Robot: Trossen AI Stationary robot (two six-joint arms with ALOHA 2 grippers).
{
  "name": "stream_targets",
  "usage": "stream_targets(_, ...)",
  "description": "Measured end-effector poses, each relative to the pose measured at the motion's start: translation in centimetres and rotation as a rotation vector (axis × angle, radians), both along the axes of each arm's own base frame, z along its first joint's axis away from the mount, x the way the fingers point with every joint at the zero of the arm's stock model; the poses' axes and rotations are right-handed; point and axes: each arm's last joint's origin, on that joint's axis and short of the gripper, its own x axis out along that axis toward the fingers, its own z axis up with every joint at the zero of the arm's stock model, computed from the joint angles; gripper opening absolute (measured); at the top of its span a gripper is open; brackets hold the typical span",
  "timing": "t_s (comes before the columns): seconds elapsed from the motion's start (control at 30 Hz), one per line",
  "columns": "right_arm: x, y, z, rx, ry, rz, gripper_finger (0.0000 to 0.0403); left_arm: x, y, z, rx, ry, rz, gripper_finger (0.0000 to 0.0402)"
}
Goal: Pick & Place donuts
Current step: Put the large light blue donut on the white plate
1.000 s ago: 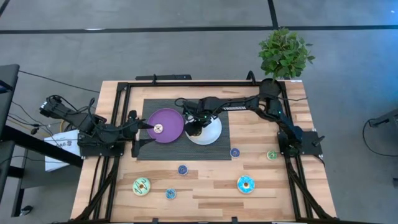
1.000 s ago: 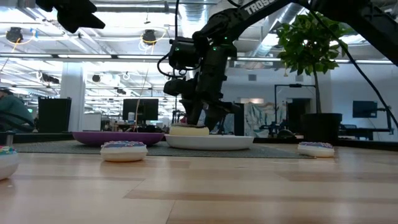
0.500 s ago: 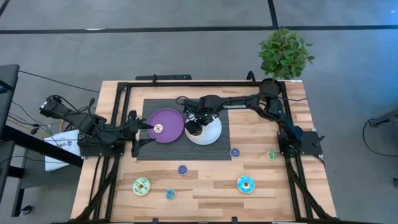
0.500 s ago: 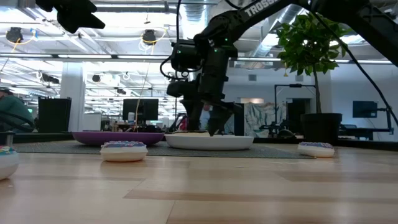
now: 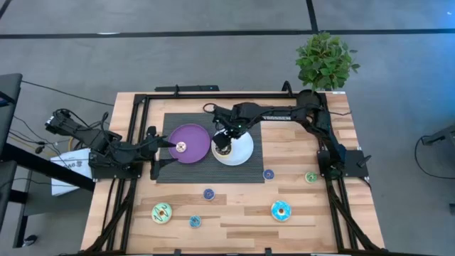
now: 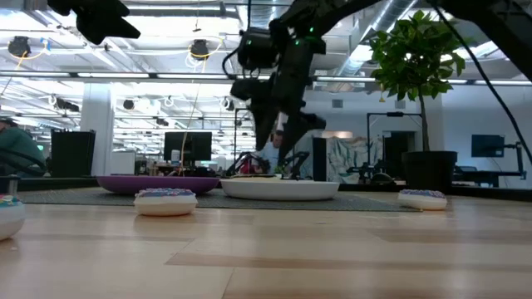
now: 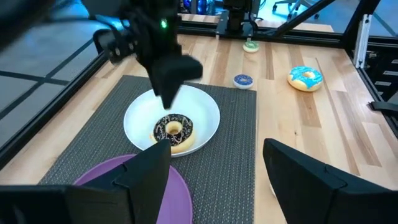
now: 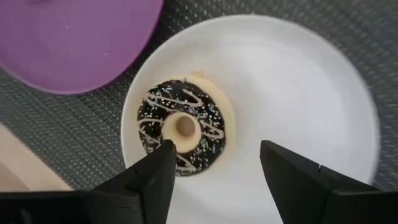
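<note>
A dark arm's hand (image 6: 283, 158) hangs above the white plate (image 6: 280, 189), fingers apart, clear of it. A purple plate (image 6: 158, 183) lies to the left; two donuts (image 6: 165, 201) (image 6: 423, 198) rest nearer on the wooden worktop (image 6: 266, 253).

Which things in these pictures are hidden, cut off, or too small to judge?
- High view: the right claw covers part of the brown donut on the white plate.
- Low view: the white plate's rim hides the brown donut.
- Left wrist view: the left claw covers part of the purple plate, cut by the edge.
- Low view: a donut is cut off at the edge.
</note>
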Motion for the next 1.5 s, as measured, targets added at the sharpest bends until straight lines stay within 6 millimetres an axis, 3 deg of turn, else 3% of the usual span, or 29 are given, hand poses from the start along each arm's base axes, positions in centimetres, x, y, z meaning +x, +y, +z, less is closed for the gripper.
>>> stream_targets(0.2, -1.0, 2.6, 3.4, -0.116, -0.051, 0.101, 0.0183, 0.0, -0.2, -0.1, -0.027, 0.014, -0.045, 0.0251)
stream_targets(0.33, -2.7, 5.2, 4.1, -0.17, -0.104, 0.136, 0.013, 0.0, -0.2, -0.1, -0.036, 0.017, -0.062, 0.0251)
stream_targets(0.6, -10.0, 11.0, 4.6, -0.232, -0.341, 0.099, 0.004, 0.0, -0.3, -0.1, -0.048, 0.02, -0.086, 0.0251)
stream_targets(0.83, -16.6, 14.0, 5.3, -0.321, -0.49, 0.163, 0.0003, 0.6, -0.5, -0.4, -0.101, 0.034, -0.048, 0.0251)
stream_targets(1.0, -20.6, 14.8, 5.7, -0.362, -0.561, 0.187, 0.0006, 2.3, -1.3, -1.0, -0.156, 0.042, -0.016, 0.0251)
stream_targets(1.17, -24.0, 14.6, 4.8, -0.356, -0.611, 0.206, 0.0001, 4.8, -2.4, -1.3, -0.193, 0.074, 0.051, 0.0251)
stream_targets(1.33, -26.3, 14.3, 3.5, -0.319, -0.656, 0.234, 0.0001, 7.2, -3.5, -1.3, -0.285, 0.126, 0.136, 0.0251)
stream_targets(1.5, -27.5, 13.9, 2.4, -0.31, -0.671, 0.237, 0.0, 8.1, -4.0, -1.3, -0.478, 0.293, 0.307, 0.0251)
